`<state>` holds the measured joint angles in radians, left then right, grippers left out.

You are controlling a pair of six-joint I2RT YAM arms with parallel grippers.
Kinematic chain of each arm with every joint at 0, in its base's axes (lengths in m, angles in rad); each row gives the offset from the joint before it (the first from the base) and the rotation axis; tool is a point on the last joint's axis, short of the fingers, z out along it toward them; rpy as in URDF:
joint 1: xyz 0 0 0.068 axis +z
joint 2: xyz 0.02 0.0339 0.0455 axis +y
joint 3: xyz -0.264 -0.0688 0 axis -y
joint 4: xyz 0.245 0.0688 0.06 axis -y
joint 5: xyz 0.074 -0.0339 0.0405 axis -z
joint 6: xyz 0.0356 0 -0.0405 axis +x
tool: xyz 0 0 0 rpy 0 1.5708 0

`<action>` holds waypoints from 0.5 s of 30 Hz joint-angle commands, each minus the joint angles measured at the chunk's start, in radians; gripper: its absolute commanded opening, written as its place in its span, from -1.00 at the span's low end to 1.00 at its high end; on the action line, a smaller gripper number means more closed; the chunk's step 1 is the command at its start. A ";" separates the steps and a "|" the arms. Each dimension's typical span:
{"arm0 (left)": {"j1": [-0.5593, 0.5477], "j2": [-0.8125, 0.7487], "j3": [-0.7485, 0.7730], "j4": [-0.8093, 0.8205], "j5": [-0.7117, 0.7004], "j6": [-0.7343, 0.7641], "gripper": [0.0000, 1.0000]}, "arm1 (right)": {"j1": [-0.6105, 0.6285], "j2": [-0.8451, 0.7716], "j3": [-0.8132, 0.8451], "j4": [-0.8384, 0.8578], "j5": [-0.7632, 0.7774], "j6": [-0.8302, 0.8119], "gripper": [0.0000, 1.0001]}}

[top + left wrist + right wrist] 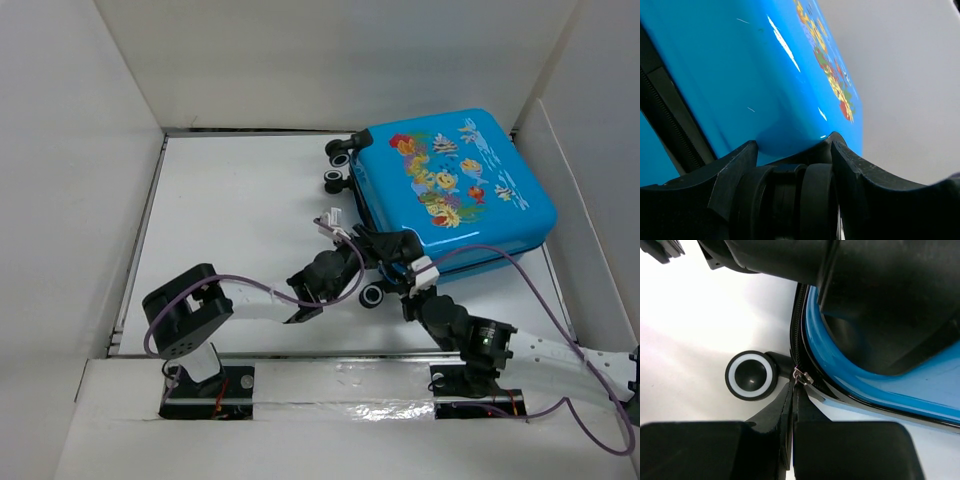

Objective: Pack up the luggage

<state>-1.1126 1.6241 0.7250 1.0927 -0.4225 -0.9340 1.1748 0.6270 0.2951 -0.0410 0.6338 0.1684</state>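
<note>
- White bench [230,210] fills the middle of the top view, with white walls around it.
- Luggage [455,185] lies flat on the bench in the upper right of the top view. It is closed, bright blue, fish print facing up. Two wheels stick out at its left edge, and a third sits at its lower left corner.
- Left arm [250,295] reaches from lower left toward the luggage's lower left corner.
- Right arm [480,340] reaches up from lower right to the same corner.
- Left claw [792,147] has its fingers spread wide apart, with the blue shell's edge sitting between the tips. The luggage's corner is pinched.
- Right claw [792,390] has its fingers pressed nearly together, tips pinching the zipper pull at the luggage's dark seam.
- Black-and-white wheel [751,375] sits left of centre in the right wrist view, just beside the seam.
- Zipper track [797,325] runs up from the pull along the blue shell.
- Zipper pull [802,376] is small and silver, right at the right claw's tips.
</note>
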 commanded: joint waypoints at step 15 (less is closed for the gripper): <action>0.618 -0.270 0.221 -0.801 0.416 0.424 0.52 | 0.062 -0.127 0.055 0.130 -0.309 0.049 -1.00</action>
<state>-0.5465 1.3334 0.8150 0.4267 -0.0734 -0.6666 1.2060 0.5274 0.2825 -0.0803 0.4679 0.2066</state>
